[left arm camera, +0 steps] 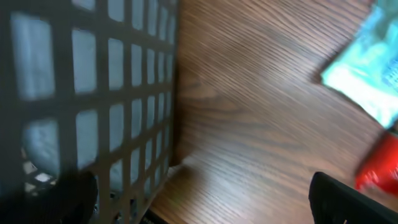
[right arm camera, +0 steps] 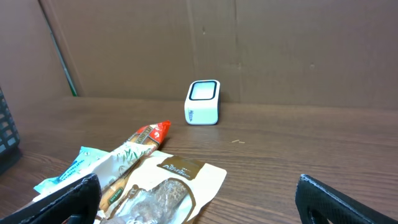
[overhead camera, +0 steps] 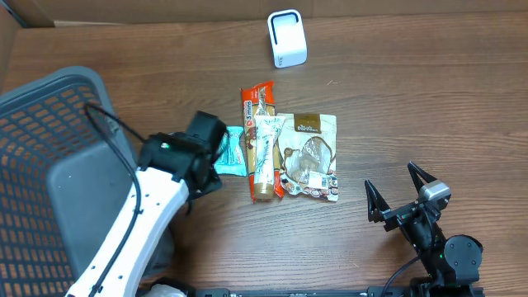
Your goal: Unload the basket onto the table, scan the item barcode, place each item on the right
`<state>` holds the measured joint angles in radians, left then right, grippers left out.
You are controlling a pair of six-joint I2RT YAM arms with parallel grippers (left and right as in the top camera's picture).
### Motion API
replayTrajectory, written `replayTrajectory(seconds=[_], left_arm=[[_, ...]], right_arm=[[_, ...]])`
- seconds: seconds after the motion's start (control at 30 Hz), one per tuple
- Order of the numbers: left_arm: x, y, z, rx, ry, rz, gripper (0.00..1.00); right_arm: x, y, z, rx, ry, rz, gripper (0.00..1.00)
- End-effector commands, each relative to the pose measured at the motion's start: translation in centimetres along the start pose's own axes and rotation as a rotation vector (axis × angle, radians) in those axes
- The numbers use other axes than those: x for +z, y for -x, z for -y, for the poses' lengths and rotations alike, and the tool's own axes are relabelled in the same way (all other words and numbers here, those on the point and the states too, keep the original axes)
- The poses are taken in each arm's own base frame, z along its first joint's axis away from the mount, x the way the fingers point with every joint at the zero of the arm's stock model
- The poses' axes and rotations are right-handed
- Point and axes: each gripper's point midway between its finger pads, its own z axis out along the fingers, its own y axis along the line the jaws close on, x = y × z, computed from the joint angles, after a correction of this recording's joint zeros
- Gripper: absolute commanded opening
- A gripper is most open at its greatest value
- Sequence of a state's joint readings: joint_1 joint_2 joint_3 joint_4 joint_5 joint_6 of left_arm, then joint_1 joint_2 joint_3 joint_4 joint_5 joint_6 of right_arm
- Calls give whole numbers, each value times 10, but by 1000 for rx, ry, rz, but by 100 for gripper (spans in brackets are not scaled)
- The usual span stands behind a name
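Observation:
The white scanner (overhead camera: 287, 38) stands at the back of the table and shows small in the right wrist view (right arm camera: 203, 102). Mid-table lie a teal packet (overhead camera: 233, 153), an orange bar packet (overhead camera: 257, 97), a cream tube packet (overhead camera: 266, 157) and a white-and-brown pouch (overhead camera: 307, 157). My left gripper (overhead camera: 205, 169) hovers open just left of the pile. In its wrist view the left gripper (left arm camera: 205, 211) holds nothing, with the teal packet (left arm camera: 367, 74) blurred at upper right. My right gripper (overhead camera: 396, 191) sits open and empty near the front right; the right gripper (right arm camera: 202, 208) faces the scanner.
A grey mesh basket (overhead camera: 49, 107) fills the left side, and its wall (left arm camera: 93, 93) is close beside my left gripper. Cardboard walls (right arm camera: 249, 43) close off the back of the table. Bare wood (overhead camera: 412, 99) lies right of the pile.

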<state>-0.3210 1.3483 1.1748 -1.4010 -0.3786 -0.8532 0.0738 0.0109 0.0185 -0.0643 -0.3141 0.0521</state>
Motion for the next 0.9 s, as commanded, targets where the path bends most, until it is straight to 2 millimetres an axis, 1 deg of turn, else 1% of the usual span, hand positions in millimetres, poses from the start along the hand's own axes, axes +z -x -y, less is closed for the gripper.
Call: replayTrajectory(seconds=[0.0, 0.07, 0.1, 0.2, 0.4, 0.5, 0.53, 0.57, 0.67, 0.73, 0.8, 0.87], left_arm=[[10, 13, -25, -33, 49, -4, 100], [16, 22, -34, -45, 52, -6, 100], [21, 29, -39, -48, 51, 0, 100], [30, 40, -45, -50, 46, 15, 100], [52, 54, -62, -116, 51, 33, 100], [55, 63, -62, -117, 29, 55, 100], [53, 74, -55, -78, -5, 93, 99], [47, 83, -44, -35, -56, 123, 100], [31, 95, -32, -26, -121, 161, 100], [12, 106, -23, -31, -186, 196, 100], [-11, 115, -15, -22, -258, 239, 99], [-39, 125, -10, -10, -325, 298, 100]], right_arm=[[0, -2, -1, 3, 7, 2, 100], [0, -2, -1, 3, 7, 2, 100], [0, -2, -1, 3, 7, 3, 100], [0, -2, -1, 3, 7, 2, 100], [0, -2, -1, 3, 7, 2, 100], [0, -2, -1, 3, 7, 2, 100], [0, -2, -1, 3, 7, 2, 100], [0, -2, -1, 3, 7, 2, 100], [0, -2, -1, 3, 7, 2, 100], [0, -2, -1, 3, 7, 2, 100], [0, -2, -1, 3, 7, 2, 100], [0, -2, -1, 3, 7, 3, 100]])
